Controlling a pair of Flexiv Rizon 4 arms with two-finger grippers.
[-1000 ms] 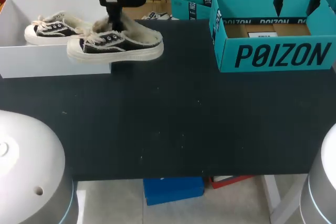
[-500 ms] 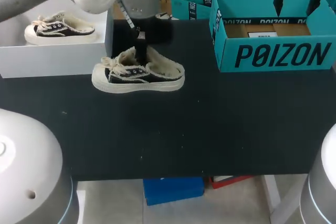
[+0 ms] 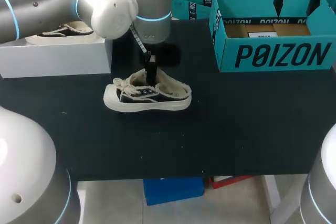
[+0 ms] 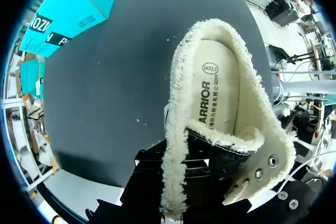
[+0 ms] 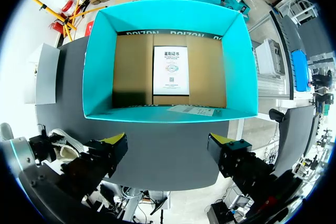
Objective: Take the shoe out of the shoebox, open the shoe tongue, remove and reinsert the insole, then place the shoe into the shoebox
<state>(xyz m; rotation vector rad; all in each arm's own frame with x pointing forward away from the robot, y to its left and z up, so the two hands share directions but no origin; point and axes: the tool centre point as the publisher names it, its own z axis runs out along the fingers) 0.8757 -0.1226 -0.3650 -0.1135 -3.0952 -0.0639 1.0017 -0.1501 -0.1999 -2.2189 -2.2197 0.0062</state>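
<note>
Carried out of the white box (image 3: 58, 59), the shoe (image 3: 157, 99) is now just above the table (image 3: 226, 135), my left gripper (image 3: 151, 74) pinching its collar; my right gripper (image 5: 168, 141) hangs spread.

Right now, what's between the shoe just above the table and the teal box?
Nothing: just bare table between the shoe and the teal box, in the head view.

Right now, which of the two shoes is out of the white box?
The shoe just above the black table, gripped at its fleecy collar by the left jaws; the other shoe lies inside the white shoebox.
</note>
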